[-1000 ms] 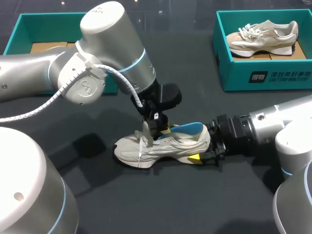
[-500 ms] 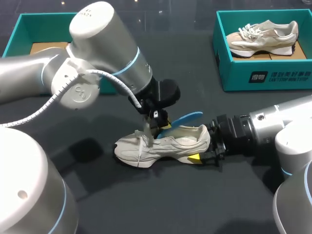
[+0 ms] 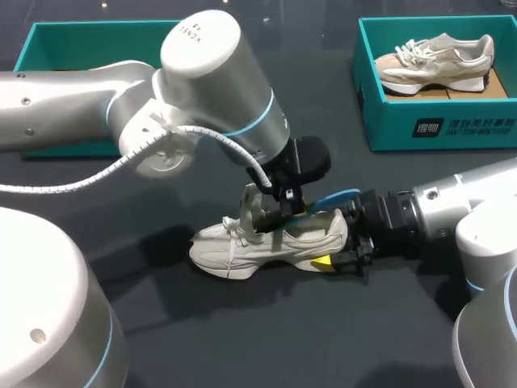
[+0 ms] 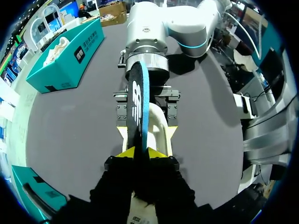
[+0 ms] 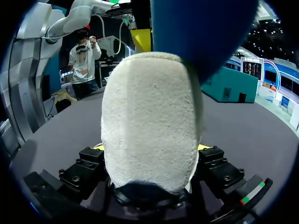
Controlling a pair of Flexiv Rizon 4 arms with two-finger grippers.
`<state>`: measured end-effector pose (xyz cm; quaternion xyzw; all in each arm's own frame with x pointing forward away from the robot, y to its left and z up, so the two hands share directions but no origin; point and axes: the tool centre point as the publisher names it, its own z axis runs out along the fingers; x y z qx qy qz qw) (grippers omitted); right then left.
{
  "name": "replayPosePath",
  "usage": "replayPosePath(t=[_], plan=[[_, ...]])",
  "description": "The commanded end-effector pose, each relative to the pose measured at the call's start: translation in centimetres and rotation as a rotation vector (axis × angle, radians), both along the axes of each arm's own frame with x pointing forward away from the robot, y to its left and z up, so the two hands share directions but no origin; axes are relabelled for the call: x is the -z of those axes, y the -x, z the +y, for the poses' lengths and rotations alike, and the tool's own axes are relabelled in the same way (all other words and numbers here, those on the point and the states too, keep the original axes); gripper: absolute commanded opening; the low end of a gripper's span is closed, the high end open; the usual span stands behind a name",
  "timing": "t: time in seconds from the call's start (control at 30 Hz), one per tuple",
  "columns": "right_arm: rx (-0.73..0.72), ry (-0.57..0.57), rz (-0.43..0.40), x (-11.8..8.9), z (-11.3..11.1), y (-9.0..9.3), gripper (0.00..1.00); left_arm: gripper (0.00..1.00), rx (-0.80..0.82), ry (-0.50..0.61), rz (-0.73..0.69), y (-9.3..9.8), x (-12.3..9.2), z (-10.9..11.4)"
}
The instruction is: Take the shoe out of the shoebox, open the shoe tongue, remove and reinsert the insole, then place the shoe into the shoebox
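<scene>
Charcoal tabletop (image 3: 242, 339) — pale shoe (image 3: 242, 246) at centre

Dark table (image 3: 283, 343); far right, teal box (image 3: 485, 129) holding second beige shoe (image 3: 436, 58)

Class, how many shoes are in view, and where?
2. A pale shoe lies on the table; a beige shoe sits in the right shoebox. The left shoebox, partly hidden, shows none.

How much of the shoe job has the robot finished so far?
About halfway. Done: the shoe is out of the shoebox and on the table, tongue lifted. Now: the left jaws pinch the blue insole, pulled partly out of the shoe, while the right jaws grip the heel. Left: put the insole back in, then box the shoe.
</scene>
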<state>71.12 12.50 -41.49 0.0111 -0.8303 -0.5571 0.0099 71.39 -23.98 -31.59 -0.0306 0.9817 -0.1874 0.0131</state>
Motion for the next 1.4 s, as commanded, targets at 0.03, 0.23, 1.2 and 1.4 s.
replayPosePath(t=[0.03, 0.23, 1.2, 1.4], plan=[[0.002, 0.002, 0.0, 0.2, 0.1, 0.1, 0.0, 0.4, -0.012, 0.009, -0.008, 0.3, -0.1, 0.4], [0.002, 0.002, 0.0, 0.2, 0.1, 0.1, 0.0, 0.45, -0.029, 0.038, -0.028, 0.8, -0.1, 0.6], [0.002, 0.002, 0.0, 0.2, 0.1, 0.1, 0.0, 0.5, -0.094, 0.157, -0.119, 0.0, 1.7, -2.8], [0.002, 0.002, 0.0, 0.2, 0.1, 0.1, 0.0, 0.47, -0.104, 0.162, -0.109, -0.9, 2.1, -3.1]])
